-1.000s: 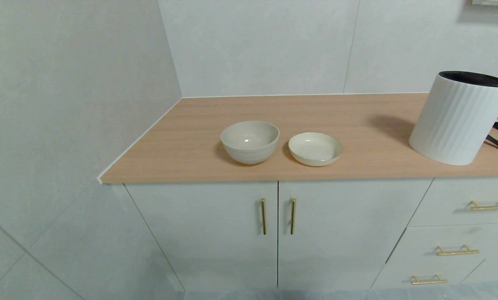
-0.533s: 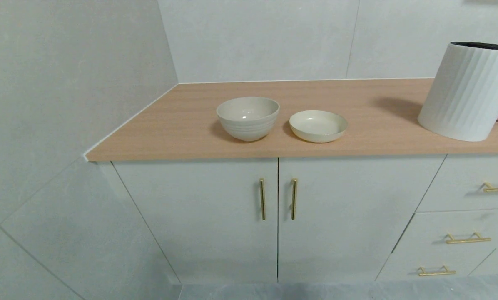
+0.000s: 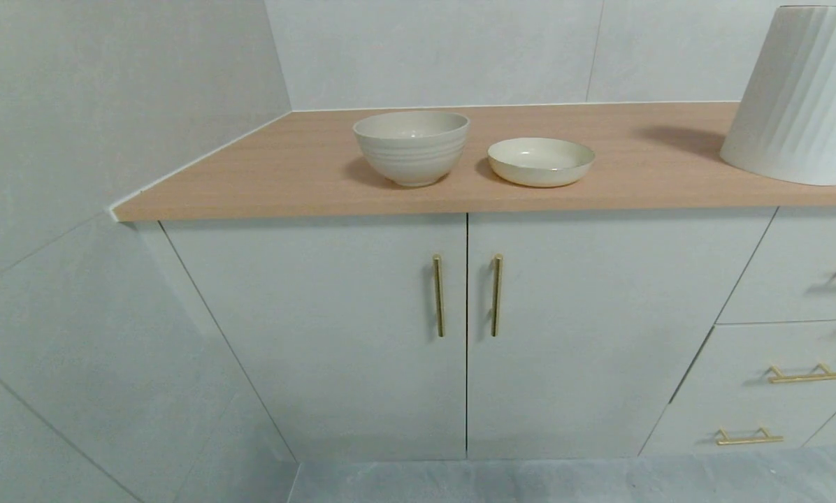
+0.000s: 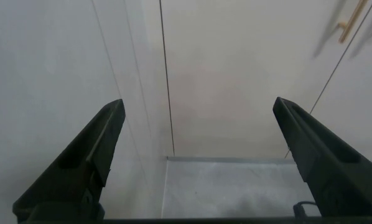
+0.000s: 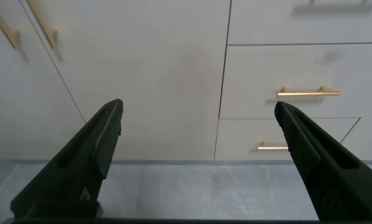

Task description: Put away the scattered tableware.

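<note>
Two pieces of tableware sit on the wooden tabletop [image 3: 285, 175]: a deep ribbed bowl [image 3: 412, 147] and, just beside it on the robot's right, a shallow dish [image 3: 541, 161]. They do not touch, and both are near the front edge. A ribbed white container [image 3: 802, 98] stands well off to the right. Beneath the tabletop a pair of cupboard doors [image 3: 362, 328] is closed, their two gold handles [image 3: 437, 295] side by side at the middle seam. Drawers [image 3: 774, 377] lie to the right of them.

The left pincer [image 4: 198, 155] is spread wide with nothing between its jaws, low before the cupboard front and near the floor [image 4: 223, 186]. The right pincer [image 5: 198, 155] is likewise wide open and empty, facing the lower drawers.

Neither piece is in a pincer, so the task looks to be at its very start, with the arms low in front of the cupboard. Where the tableware belongs is not plain from here; it is likely the cupboard under the tabletop. If so, the next move calls for one pincer to close around a door handle and draw the door open before either piece is lifted
</note>
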Available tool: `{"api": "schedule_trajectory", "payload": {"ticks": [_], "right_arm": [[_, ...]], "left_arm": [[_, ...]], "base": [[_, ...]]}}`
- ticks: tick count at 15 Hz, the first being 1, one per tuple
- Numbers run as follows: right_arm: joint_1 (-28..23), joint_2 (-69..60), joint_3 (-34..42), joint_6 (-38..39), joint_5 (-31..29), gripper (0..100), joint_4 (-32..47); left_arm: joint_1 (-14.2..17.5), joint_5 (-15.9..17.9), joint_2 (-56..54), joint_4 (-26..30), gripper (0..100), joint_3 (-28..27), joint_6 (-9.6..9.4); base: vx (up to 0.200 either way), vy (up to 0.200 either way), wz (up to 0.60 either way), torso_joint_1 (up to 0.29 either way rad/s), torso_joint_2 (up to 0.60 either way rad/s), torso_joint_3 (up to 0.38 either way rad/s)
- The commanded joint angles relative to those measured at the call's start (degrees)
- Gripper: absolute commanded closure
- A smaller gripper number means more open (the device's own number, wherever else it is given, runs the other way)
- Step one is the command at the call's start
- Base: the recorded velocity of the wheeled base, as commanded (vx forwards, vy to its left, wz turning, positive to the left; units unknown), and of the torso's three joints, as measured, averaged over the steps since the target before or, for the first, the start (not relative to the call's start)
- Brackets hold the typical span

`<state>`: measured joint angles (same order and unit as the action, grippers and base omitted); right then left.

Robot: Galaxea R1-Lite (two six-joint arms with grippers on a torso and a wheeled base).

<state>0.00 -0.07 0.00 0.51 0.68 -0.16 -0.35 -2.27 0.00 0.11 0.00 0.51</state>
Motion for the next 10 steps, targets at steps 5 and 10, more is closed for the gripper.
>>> {"api": "schedule_trajectory", "payload": {"ticks": [5, 10], "right_arm": [[0.00, 0.07, 0.00, 0.10, 0.02, 0, -0.02], [0.00, 0.07, 0.00, -0.16, 0.11, 0, -0.02]], "left_arm": [[0.00, -0.02, 0.09, -0.02, 0, 0.00, 0.02], [0.00, -0.02, 0.09, -0.02, 0, 0.00, 0.02]], "base": [[0.000, 0.000, 0.00, -0.017, 0.07, 0.041], [0.000, 0.000, 0.00, 0.000, 0.00, 0.000]]}}
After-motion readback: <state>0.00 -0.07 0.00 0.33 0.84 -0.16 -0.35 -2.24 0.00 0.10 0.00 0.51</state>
